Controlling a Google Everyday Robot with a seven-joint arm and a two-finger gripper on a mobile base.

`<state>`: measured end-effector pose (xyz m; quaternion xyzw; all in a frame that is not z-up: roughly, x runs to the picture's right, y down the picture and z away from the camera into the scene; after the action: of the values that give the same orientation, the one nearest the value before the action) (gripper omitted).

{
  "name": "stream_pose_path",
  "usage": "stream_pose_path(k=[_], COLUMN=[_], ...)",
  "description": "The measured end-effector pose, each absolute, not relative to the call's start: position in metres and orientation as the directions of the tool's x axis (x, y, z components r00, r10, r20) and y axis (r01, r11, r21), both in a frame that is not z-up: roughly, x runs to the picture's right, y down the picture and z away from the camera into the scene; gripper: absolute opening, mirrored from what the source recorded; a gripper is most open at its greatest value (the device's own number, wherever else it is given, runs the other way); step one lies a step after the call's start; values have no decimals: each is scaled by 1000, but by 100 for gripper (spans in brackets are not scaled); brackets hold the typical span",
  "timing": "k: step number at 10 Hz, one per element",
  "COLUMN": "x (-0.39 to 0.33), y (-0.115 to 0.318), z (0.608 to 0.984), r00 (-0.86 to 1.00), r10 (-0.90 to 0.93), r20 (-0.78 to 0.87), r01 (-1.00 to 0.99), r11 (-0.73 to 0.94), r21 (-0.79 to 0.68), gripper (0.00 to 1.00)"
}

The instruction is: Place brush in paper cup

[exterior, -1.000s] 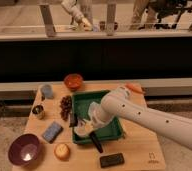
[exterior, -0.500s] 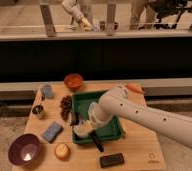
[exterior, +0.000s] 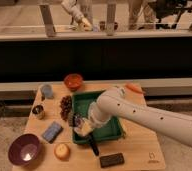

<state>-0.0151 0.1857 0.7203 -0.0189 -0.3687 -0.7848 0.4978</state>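
The green tray [exterior: 114,131] sits in the middle of the wooden table. The black brush [exterior: 93,145] lies slanted, its handle sticking out over the tray's front edge and its upper end showing beside my gripper. A pale cream shape that looks like the paper cup [exterior: 84,130] sits in the tray's front left corner, partly covered. My gripper [exterior: 82,123] hangs from the white arm over that corner, right at the cup and the brush's upper end. It does not hold the brush.
A grey-blue cup [exterior: 47,91], a small dark metallic cup [exterior: 38,111], an orange bowl [exterior: 73,81] and a dark clump [exterior: 65,106] stand left of the tray. A blue-grey sponge [exterior: 52,131], purple bowl [exterior: 24,149], round fruit [exterior: 62,150] and black block [exterior: 111,160] lie in front.
My gripper has stayed in place over the tray's front left corner. The brush has barely moved.
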Motion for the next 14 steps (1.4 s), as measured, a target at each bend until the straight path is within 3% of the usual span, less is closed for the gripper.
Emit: stream_pose_path(k=[6, 10, 14], x=[-7, 14, 15], y=[180, 170, 170], z=[722, 736, 737], r00=[-445, -194, -192], r10=[-788, -804, -803], r20=[426, 562, 565], r01=[828, 924, 925], r11=[-181, 42, 43], r21=[532, 380, 376], gripper=[80, 80, 80])
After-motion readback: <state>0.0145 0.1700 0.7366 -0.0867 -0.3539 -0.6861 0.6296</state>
